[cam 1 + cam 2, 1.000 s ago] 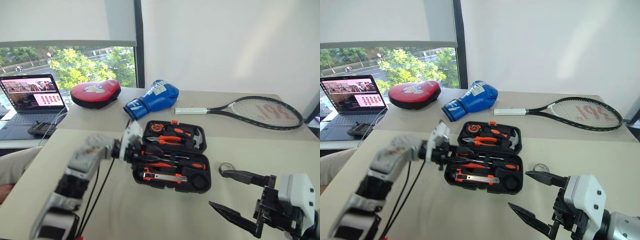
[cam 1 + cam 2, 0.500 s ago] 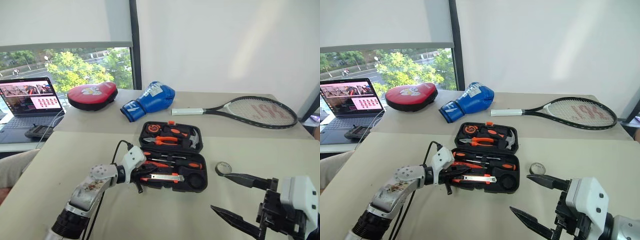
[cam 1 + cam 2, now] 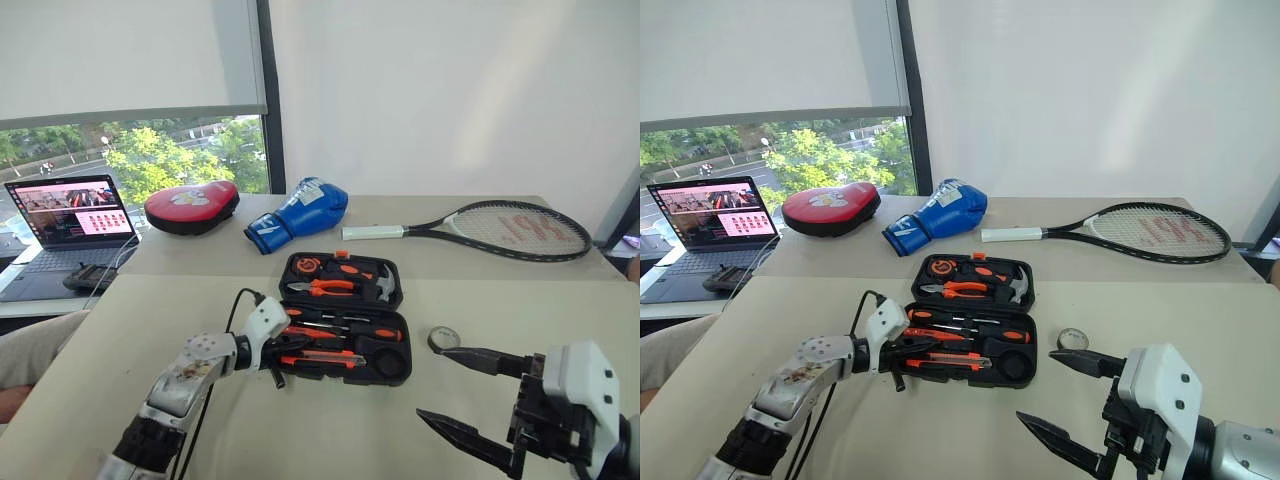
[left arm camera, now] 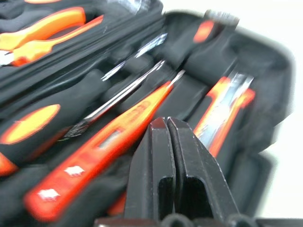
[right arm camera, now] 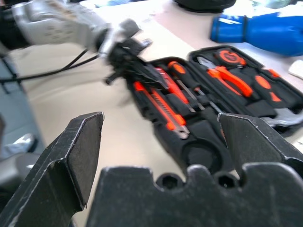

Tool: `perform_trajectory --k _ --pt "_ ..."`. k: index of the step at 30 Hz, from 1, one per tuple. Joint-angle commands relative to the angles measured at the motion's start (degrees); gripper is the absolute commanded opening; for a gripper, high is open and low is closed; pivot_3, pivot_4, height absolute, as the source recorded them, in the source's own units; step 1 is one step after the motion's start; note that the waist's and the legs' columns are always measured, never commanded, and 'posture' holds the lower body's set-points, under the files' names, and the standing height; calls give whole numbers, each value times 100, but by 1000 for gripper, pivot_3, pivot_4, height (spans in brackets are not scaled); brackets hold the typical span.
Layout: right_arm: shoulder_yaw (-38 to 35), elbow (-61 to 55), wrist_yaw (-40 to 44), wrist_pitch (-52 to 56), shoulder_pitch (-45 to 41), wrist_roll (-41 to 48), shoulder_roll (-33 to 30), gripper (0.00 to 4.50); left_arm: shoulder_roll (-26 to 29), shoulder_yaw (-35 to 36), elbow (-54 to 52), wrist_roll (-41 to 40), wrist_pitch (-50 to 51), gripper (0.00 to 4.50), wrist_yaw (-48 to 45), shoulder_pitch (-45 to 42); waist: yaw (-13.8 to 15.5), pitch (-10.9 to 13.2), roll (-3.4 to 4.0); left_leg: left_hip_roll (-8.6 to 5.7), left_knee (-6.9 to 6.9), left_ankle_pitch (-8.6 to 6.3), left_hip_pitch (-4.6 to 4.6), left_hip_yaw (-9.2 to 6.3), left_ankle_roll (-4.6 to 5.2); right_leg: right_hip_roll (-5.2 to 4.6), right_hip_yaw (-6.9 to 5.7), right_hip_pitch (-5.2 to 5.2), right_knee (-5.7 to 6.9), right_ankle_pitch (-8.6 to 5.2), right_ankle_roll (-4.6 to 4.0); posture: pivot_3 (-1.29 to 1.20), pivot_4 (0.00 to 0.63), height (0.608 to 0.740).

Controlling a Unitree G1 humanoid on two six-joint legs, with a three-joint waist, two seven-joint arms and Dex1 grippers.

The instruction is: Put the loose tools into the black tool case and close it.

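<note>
Black fingers of the left gripper had closed empty over the black tool case, lowering since a second earlier. Screwdrivers and utility knife lay seated. Tape roll remained outside; right gripper hung open.

- Black tool case is laid open flat on the worktop, lid half away from the robot.
- Screwdrivers and utility knife are seated in the near half's slots.
- Small tape roll is left loose on the worktop, just right of the case.
</note>
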Motion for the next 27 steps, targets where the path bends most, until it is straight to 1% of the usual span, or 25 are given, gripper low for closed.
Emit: perform_trajectory --k 1,2,3,5,7,8,10,11,12,13,15,17,19,21,22,24,27 --pt "360 354 -489 523 -566 -345 -245 4500 618 561 -838 -938 348 350 -781 -38 3 29 -67 6 2 8 -33 0 -13 7 -1 -38 9 23 -38 0 150 740" --pt "462 479 -528 635 -724 -444 -326 4500 763 607 -1013 -1110 511 625 -875 -40 -4 35 -74 9 3 16 -58 -2 -24 15 -6 -56 9 29 -47 0 150 740" --pt "537 554 -542 730 -848 -508 -367 4500 847 634 -1119 -1224 601 763 -895 -41 -4 37 -73 11 9 42 -73 -1 -69 23 -8 -70 16 29 -49 0 150 740" --pt "850 1016 -612 1069 -1314 -534 -562 4500 1112 685 -1475 -1446 791 1515 -995 -77 7 43 -66 3 7 39 -77 -1 -65 22 -9 -70 15 28 -49 0 150 740" --pt "1526 1465 -687 1510 -2034 -960 -1030 4500 1491 821 -1835 -1760 1056 2200 -1203 -131 6 59 -69 -5 9 36 -78 0 -57 28 -12 -68 12 23 -53 0 150 740" --pt "1802 1676 -688 1721 -2337 -1070 -1159 4500 1600 841 -2006 -1826 1130 2544 -1191 -131 -9 67 -69 -14 9 35 -81 -1 -51 29 -11 -66 8 22 -55 0 150 740" --pt "2426 2170 -584 2075 -3054 -1186 -1178 4500 1730 902 -2297 -2054 1349 3254 -1044 -132 -10 74 -71 -20 9 35 -85 5 -39 27 -13 -69 -3 21 -56 0 150 740" --pt "2625 2327 -511 2175 -3294 -1243 -1143 4500 1762 918 -2390 -2153 1437 3519 -970 -131 -14 77 -72 -20 8 35 -83 4 -35 28 -13 -63 -13 21 -56 0 150 740" --pt "2822 2470 -415 2273 -3530 -1299 -1094 4500 1794 939 -2472 -2249 1525 3896 -906 -133 4 80 -68 -21 9 30 -84 4 -27 28 -14 -62 -17 21 -56 0 150 740" --pt "3116 2726 -313 2338 -3836 -1455 -984 4500 1857 960 -2622 -2337 1605 4167 -856 -117 12 80 -68 -25 9 17 -88 3 -3 27 -13 -62 -18 20 -53 0 150 740" --pt "3891 3370 -180 2470 -4595 -1982 -677 3926 1969 1075 -2791 -2425 1701 4251 -730 -114 -15 87 -79 -25 9 28 -90 2 -22 35 -15 -63 -18 20 -43 0 150 740" --pt "4331 3732 41 2564 -5028 -2307 -526 3926 2027 1175 -2880 -2536 1769 4251 -601 -88 -59 93 -74 -32 11 33 -93 5 -30 48 -19 -69 -20 23 -39 0 150 740" --pt "4522 3964 237 2643 -5247 -2492 -437 3926 2074 1224 -2969 -2558 1742 4251 -525 7 -59 98 -65 -36 9 33 -97 7 -29 46 -21 -70 -18 26 -32 0 150 740" --pt "4715 4204 393 2659 -5446 -2697 -305 3926 2124 1284 -3025 -2540 1666 4251 -501 156 -69 98 -64 -34 9 34 -100 6 -30 47 -32 -72 -19 48 8 0 150 740" --pt "4834 4317 489 2661 -5523 -2810 -246 3449 2153 1308 -3058 -2512 1611 4251 -506 253 -81 99 -63 -35 9 34 -100 6 -30 47 -32 -72 -19 48 9 0 150 740" --pt "5012 4514 638 2664 -5584 -3020 -146 3031 2169 1320 -3140 -2467 1525 4251 -474 409 -111 100 -62 -36 7 34 -100 7 -30 48 -31 -72 -21 47 11 0 150 740" --pt "5054 4674 779 2558 -5634 -3240 44 1995 2147 1345 -3195 -2471 1487 4251 -339 522 -114 100 -62 -37 8 34 -101 6 -31 47 -34 -71 -22 47 12 0 150 740"
